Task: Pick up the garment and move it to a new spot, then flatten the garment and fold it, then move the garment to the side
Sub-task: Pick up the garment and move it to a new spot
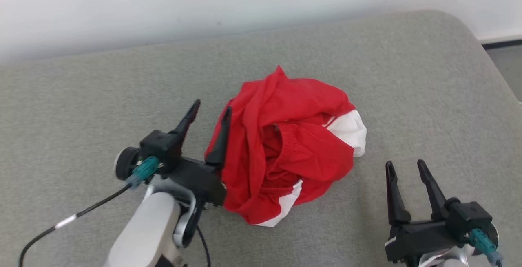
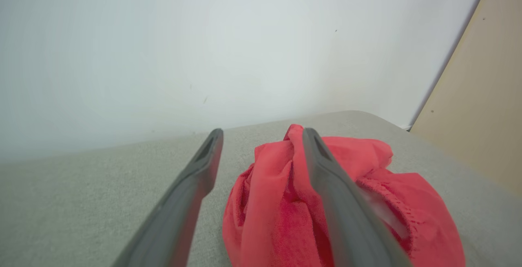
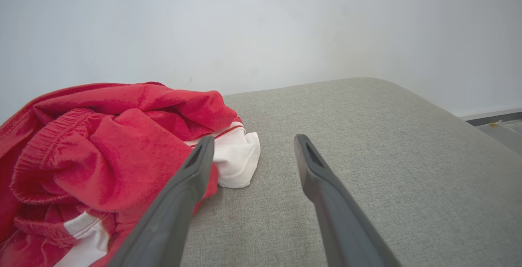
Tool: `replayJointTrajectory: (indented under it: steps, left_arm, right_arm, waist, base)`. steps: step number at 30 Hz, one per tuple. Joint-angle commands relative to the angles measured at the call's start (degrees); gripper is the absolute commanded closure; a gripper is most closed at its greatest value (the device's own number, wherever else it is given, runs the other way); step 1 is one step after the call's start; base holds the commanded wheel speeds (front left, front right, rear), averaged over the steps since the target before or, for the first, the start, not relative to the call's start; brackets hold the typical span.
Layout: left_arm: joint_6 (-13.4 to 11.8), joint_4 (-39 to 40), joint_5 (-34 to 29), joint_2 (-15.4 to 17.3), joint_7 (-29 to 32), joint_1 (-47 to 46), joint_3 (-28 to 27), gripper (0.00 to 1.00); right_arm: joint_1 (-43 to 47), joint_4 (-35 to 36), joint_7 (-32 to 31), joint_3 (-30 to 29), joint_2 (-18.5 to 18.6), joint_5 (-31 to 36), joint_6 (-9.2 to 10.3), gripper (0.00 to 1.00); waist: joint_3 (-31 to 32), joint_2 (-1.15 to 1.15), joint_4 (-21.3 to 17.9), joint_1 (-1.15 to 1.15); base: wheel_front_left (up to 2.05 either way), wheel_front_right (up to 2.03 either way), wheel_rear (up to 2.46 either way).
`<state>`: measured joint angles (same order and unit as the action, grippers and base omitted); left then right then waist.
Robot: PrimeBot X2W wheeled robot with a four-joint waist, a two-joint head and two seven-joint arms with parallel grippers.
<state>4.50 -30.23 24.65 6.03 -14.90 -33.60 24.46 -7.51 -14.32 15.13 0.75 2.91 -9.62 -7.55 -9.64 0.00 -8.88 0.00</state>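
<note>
The garment (image 1: 285, 148) is a red piece with white panels, lying crumpled in a heap on the grey cushion (image 1: 102, 95). My left gripper (image 1: 212, 110) stands open at the heap's left edge, one finger over the red cloth, the other over bare cushion. In the left wrist view the garment (image 2: 277, 201) lies partly between and under the spread fingers (image 2: 195, 185), and nothing is pinched. My right gripper (image 1: 403, 165) is open to the right of the heap, apart from it. The right wrist view has the garment (image 3: 102, 148) at the left, beside the left finger.
A white wall (image 1: 204, 2) runs behind the cushion. The cushion's rounded right edge (image 1: 489, 63) drops to the floor (image 1: 507, 61). A black cable (image 1: 81, 214) trails from my left wrist across the cushion. A beige panel (image 2: 481, 116) stands at the right in the left wrist view.
</note>
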Motion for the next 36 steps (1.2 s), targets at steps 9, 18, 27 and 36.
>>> replayJointTrajectory:
  steps: [9, 18, 27, 36]
  left_arm:
    - [-2.3, 11.7, -4.2, 4.7, -0.3, 11.1, -8.7, 0.0]
    - [-3.0, 20.2, -6.9, 5.5, -0.3, 26.1, -18.2, 0.0]
    - [-0.4, 25.5, -10.4, 0.6, -0.3, 34.9, -23.2, 0.0]
    - [2.0, 25.4, -12.7, -1.2, -0.3, 36.8, -24.5, 0.0]
  right_arm:
    - [2.2, 0.6, 0.0, 0.2, 0.0, 1.9, 0.12, 0.0]
    - [4.3, 0.2, 0.0, 0.2, 0.0, 2.6, 0.12, 0.0]
    - [5.9, 0.3, 0.0, -0.3, 0.2, 2.5, 0.12, 0.0]
    - [6.0, -0.3, 0.0, 0.0, 0.4, 2.1, 0.12, 0.0]
  waist:
    - [5.2, 0.0, 5.3, 0.0]
    - [8.4, 0.0, 7.9, 0.0]
    - [9.7, 0.0, 9.6, 0.0]
    - [10.0, 0.0, 9.5, 0.0]
  base:
    - [0.0, 0.0, 0.0]
    - [0.0, 0.0, 0.0]
    - [0.0, 0.0, 0.0]
    - [0.0, 0.0, 0.0]
